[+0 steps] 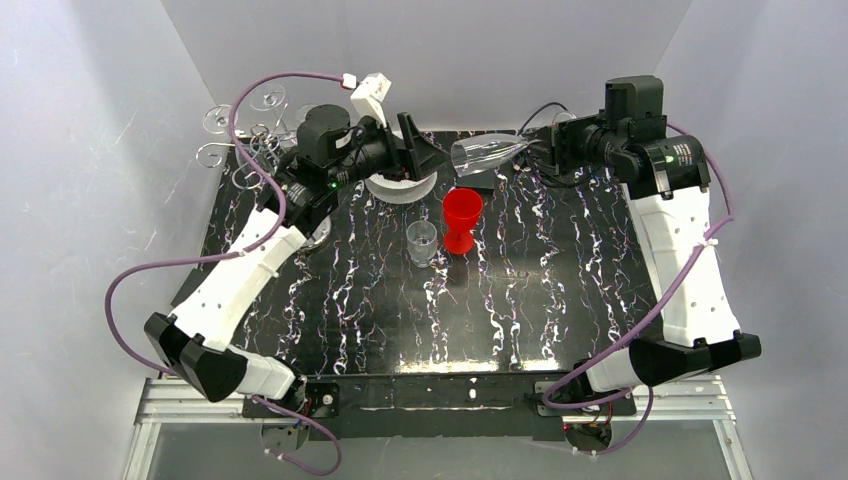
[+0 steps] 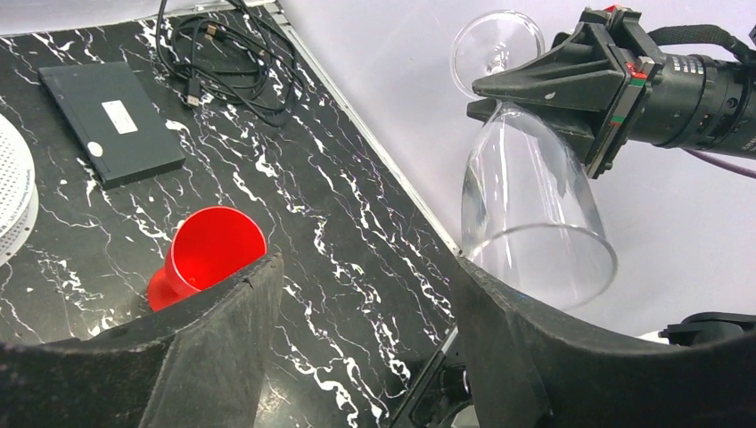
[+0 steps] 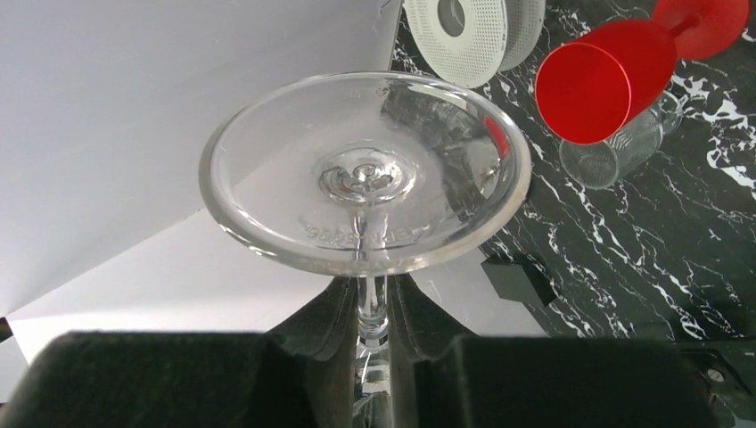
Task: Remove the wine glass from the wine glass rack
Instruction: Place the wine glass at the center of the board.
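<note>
The clear wine glass lies sideways in the air at the back centre, bowl pointing left, off the rack. My right gripper is shut on its stem; in the right wrist view the fingers pinch the stem under the round foot. My left gripper is open and empty just left of the bowl. In the left wrist view the gripper gapes with the bowl to its upper right. The wire wine glass rack stands at the far back left, partly hidden by the left arm.
A red goblet and a small clear glass stand mid-table. A white perforated spool lies under the left gripper. A black box and cables lie near the back wall.
</note>
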`<state>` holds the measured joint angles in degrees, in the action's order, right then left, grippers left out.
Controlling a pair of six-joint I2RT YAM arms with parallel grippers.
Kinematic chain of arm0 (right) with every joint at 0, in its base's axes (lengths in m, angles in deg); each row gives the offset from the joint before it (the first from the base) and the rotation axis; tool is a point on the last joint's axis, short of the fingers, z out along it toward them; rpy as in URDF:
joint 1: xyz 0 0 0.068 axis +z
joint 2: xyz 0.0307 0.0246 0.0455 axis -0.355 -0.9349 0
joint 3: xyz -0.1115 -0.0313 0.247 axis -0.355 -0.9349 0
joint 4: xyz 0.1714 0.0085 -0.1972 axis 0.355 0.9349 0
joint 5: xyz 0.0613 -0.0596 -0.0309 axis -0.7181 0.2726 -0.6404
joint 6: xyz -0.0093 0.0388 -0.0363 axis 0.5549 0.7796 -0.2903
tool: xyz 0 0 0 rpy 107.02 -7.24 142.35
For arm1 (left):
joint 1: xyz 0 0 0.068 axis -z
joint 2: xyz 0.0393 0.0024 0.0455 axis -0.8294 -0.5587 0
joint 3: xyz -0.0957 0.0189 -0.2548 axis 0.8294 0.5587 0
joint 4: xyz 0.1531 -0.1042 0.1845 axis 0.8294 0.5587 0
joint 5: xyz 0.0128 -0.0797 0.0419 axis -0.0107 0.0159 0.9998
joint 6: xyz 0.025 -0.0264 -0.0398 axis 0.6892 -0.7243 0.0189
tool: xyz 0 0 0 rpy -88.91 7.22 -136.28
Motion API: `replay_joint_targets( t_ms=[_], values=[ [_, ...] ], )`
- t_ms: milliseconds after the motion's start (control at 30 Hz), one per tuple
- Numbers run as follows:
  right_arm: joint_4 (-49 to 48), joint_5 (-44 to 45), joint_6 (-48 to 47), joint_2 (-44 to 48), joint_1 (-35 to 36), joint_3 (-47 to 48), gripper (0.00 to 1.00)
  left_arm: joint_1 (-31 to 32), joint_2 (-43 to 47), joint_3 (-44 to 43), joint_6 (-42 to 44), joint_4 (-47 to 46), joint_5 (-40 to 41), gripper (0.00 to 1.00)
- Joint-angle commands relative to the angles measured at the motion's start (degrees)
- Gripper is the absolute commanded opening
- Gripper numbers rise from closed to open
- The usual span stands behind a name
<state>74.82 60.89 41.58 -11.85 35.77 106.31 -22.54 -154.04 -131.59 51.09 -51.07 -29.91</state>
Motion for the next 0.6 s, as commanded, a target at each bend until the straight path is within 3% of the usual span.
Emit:
replay_joint_targets(
  t_ms=[0, 267, 567],
  values=[
    [-2.5, -2.3, 2.2, 1.2, -0.4, -0.5, 0.01, 0.8, -0.2, -2.1, -0.6, -5.7, -0.6, 0.66],
    [-2.3, -2.9, 3.2, 1.3, -1.3, -1.4, 0.01, 1.6, -2.2, -4.4, -0.3, -6.3, -1.1, 0.63],
    [-3.3, -4.1, 3.0, 2.6, -4.7, -3.8, 0.01, 1.6, 0.4, -6.0, 3.8, -0.2, -1.2, 0.65]
  ],
)
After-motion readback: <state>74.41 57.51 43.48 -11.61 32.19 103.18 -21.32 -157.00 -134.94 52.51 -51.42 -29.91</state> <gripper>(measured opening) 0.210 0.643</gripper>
